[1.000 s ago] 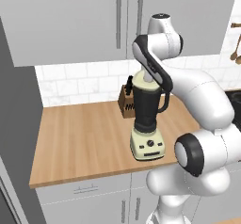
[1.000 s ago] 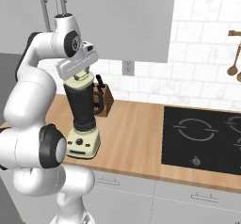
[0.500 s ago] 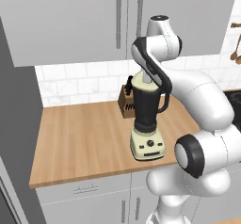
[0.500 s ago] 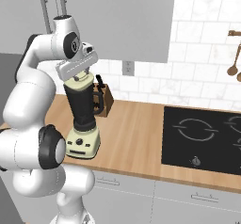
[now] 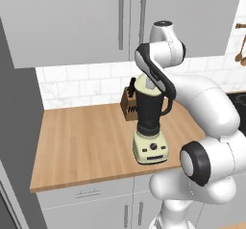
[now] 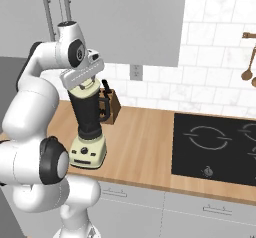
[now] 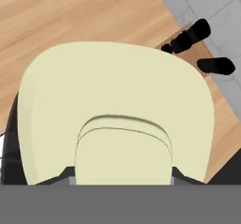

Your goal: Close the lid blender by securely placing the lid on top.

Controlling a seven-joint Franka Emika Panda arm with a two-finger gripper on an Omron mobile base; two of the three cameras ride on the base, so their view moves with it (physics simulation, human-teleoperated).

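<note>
One blender (image 5: 151, 127) stands on the wooden counter (image 5: 81, 141), and everything else is best placed against it. The single lid (image 7: 117, 110) sits at the blender's mouth, its pale disc covering the dark jar rim; in the right base view the lid (image 6: 84, 88) shows as a cream band directly on top of the jar, level and centred, which suits a push straight down to seat it. The one gripper (image 6: 82, 77) is right above the lid, pointing down, and its two dark tips flank the raised central knob on either side, so it appears to be grasping the lid by the knob, probably to keep the disc square to the opening while it goes on. Whether the lid is fully pressed home I cannot tell. One wooden knife block (image 5: 129, 105) stands just behind the blender against the tiled wall, with several black handles (image 7: 197, 44) sticking out. One black cooktop (image 6: 215, 149) lies well to the blender's right.
</note>
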